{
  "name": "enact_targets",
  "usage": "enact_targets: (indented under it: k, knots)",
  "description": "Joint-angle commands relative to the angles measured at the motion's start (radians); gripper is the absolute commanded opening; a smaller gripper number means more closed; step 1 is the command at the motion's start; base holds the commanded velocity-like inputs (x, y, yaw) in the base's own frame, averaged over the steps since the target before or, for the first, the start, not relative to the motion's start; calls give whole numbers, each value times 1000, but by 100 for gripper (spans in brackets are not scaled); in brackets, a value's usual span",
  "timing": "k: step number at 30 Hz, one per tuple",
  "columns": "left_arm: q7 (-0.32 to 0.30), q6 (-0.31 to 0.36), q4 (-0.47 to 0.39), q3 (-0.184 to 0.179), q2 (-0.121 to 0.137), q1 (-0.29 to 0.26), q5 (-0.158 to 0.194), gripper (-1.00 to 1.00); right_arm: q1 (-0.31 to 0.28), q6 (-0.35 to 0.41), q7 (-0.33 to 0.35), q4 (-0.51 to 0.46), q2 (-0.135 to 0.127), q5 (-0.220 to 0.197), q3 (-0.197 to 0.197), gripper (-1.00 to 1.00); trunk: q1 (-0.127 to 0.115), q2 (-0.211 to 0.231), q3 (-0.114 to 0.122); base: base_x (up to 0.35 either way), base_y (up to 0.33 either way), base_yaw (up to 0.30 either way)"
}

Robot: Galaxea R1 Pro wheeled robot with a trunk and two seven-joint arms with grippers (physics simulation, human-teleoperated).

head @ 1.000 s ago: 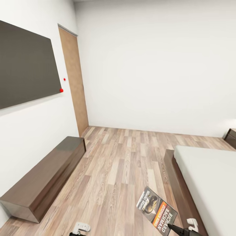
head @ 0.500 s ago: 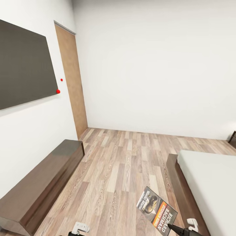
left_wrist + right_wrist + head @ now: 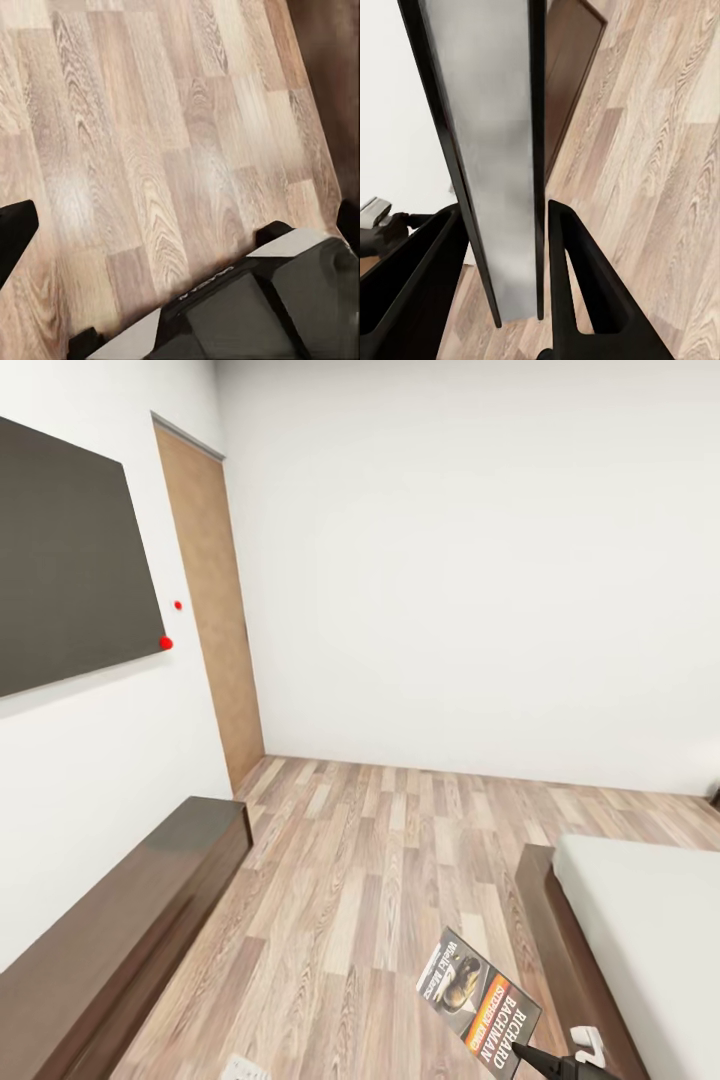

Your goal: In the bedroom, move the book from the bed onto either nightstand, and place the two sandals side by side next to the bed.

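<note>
The right tool [image 3: 502,247] is clamped on the book [image 3: 478,1003]: in the right wrist view its two dark fingers [image 3: 577,277] stand on either side of the thin volume, pressed against the covers, and the book's pale page edge runs straight away from the camera between them. In the head view the book is held in the air over the wood-plank floor [image 3: 370,880], tilted, its cover facing up with the picture, the orange band and the white lettering "Richard Bachman" readable. The tool holds it by the lower corner nearest the robot, at the bottom edge of the view, so nearly the whole book juts out beyond the fingers. The book hangs just beside the dark brown frame of the bed [image 3: 560,950], not over the light grey mattress.

The left tool [image 3: 180,225] points down at bare floor planks in the left wrist view; its bulky dark body fills the bottom of that view, and the dark tips of its fingers show at the two sides, set wide apart with nothing between them.

Along the left wall stands a long low dark-brown cabinet [image 3: 130,930], its flat top bare. Above it hangs a dark panel [image 3: 70,560], and beyond it a wooden door [image 3: 215,610] stands near the room's corner.
</note>
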Motion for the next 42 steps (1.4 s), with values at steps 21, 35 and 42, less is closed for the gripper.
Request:
enact_targets:
  k: [21,35,42]
  knots:
    - [10,-13,1,-8,26,0,13,100,-1,-5,1,0,0,-8,4,-100,1,-2,-2,266,0,0]
    - [10,-13,2,-8,26,0,14,100,-1,-3,4,0,0,-8,3,-100,1,-2,-2,315,0,-60]
    - [10,-13,3,-8,26,0,14,100,-1,-3,5,0,0,-8,3,-100,1,-2,-2,319,0,-102]
